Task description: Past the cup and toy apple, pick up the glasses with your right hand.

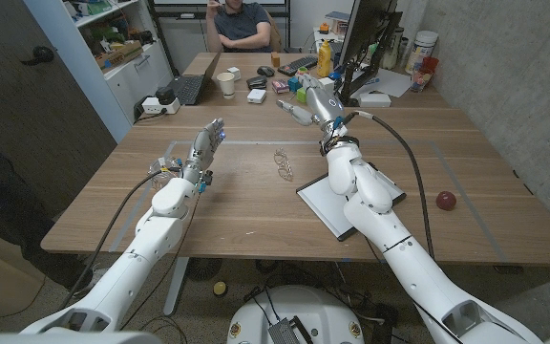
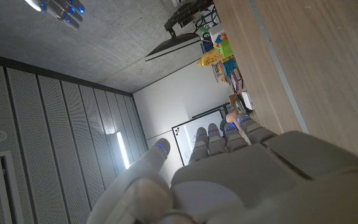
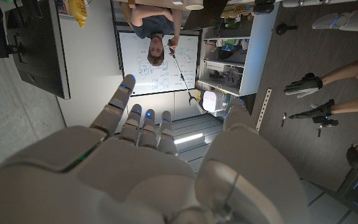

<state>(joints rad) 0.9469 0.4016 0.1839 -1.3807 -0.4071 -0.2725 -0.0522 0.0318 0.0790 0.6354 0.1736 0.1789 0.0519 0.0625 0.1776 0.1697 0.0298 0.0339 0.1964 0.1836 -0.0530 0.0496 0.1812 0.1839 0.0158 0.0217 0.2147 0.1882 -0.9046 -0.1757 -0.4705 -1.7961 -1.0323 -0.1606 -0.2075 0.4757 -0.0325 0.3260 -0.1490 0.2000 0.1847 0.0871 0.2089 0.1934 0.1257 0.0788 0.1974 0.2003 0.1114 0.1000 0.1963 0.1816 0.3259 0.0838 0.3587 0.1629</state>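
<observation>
While the left hand (image 1: pixel 205 145) waits, right hand (image 1: pixel 306 108) hovers beyond the glasses (image 1: pixel 283 163) — fingers released, empty.

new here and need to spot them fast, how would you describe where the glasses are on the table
Start at the wooden table and find the white tablet near its front edge. Just beyond the tablet's far left corner lie the glasses, between the two arms: a thin wire frame, easy to miss.

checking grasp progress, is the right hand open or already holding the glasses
Open. In the head view the right hand is raised with fingers spread and nothing in them, while the glasses lie on the table, apart from it.
</observation>
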